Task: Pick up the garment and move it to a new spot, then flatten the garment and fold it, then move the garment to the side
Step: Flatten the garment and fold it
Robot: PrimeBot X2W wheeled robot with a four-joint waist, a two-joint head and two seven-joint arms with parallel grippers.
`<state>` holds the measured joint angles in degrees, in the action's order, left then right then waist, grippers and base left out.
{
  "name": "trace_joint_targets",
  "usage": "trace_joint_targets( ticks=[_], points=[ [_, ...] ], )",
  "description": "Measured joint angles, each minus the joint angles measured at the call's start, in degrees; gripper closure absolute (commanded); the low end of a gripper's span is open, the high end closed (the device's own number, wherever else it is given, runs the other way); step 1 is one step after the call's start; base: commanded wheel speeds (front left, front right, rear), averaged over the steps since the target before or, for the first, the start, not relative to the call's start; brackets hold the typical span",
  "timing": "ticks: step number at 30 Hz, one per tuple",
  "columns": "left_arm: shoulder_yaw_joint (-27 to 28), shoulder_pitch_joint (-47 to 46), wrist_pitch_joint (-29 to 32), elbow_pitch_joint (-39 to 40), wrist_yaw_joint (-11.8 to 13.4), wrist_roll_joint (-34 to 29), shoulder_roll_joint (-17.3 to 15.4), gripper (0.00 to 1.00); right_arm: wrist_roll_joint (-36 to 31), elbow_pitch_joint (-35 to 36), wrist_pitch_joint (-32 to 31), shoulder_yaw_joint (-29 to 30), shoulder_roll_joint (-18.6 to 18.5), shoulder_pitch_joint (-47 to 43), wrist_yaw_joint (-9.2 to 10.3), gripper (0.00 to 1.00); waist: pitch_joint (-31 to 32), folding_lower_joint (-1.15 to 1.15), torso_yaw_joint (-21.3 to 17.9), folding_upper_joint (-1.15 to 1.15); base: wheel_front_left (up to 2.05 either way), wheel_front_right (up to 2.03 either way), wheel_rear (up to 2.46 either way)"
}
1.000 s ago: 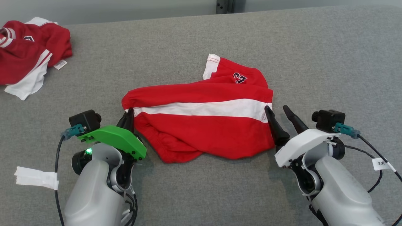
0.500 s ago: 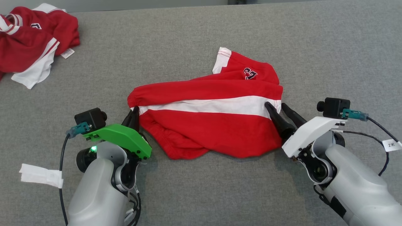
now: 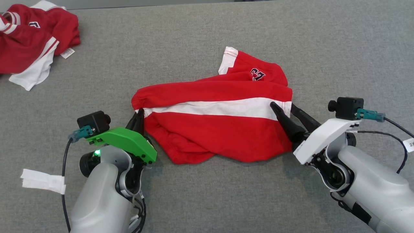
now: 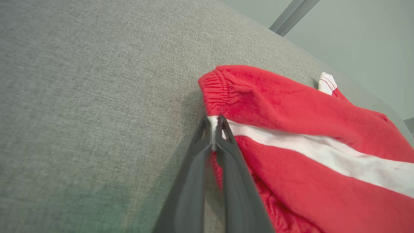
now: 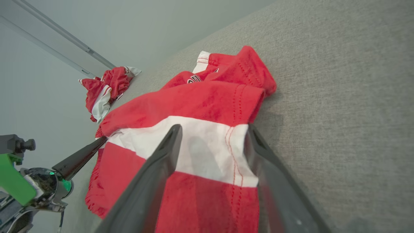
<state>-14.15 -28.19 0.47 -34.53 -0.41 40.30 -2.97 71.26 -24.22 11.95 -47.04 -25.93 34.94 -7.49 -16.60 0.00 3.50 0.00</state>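
The garment [image 3: 213,129], red shorts with a white stripe, lies crumpled in the middle of the grey surface. My left gripper [image 3: 139,113] is shut on its left end, where the white stripe meets the elastic waistband. The left wrist view shows the left gripper [image 4: 212,121] pinching that edge of the garment [image 4: 307,129]. My right gripper [image 3: 282,104] is open at the right hem. In the right wrist view the right gripper [image 5: 213,127] has one finger over the garment's [image 5: 194,100] white stripe and the other just outside the hem.
A second red and white heap of clothing [image 3: 29,42] lies at the far left corner. A strip of white tape [image 3: 42,183] lies near my left forearm. The grey surface [image 3: 339,48] is bare to the right and behind.
The camera shifted a little. My right gripper has moved left, and its open fingers straddle the garment's right hem. The left gripper stays shut on the left end.
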Motion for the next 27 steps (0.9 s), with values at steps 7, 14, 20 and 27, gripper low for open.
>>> trace_joint_targets(
  ticks=[7, 14, 20, 27],
  points=[
    [-0.09, -0.02, -0.14, -0.14, 0.00, 0.21, -0.07, 1.00, 2.19, 0.55, 1.05, -5.25, -1.88, 1.22, 0.00, 0.77, 0.20, 0.00, -0.47, 0.00, 0.00, 0.00, 0.00],
    [-0.31, -0.31, -0.53, -0.14, -0.01, 0.33, -0.29, 1.00, 2.74, -2.96, 1.67, -9.21, -1.80, 4.14, 0.00, 1.00, 0.01, 0.00, -0.37, 0.00, 0.00, 0.00, 0.00],
    [-0.46, -0.41, -1.14, 0.58, -0.70, 0.54, -0.46, 1.00, 2.85, -4.90, 2.50, -10.78, -1.27, 6.23, 0.00, 1.00, 0.15, 0.00, -0.16, 0.00, 0.00, 0.00, 0.00],
    [0.44, 0.93, -2.31, 4.42, -2.13, 2.14, -1.54, 1.00, 1.46, -1.65, 3.04, -8.76, -3.20, 6.48, 0.00, 1.00, 1.87, -0.01, -0.79, 0.00, 0.00, 0.00, 0.00]
  ],
)
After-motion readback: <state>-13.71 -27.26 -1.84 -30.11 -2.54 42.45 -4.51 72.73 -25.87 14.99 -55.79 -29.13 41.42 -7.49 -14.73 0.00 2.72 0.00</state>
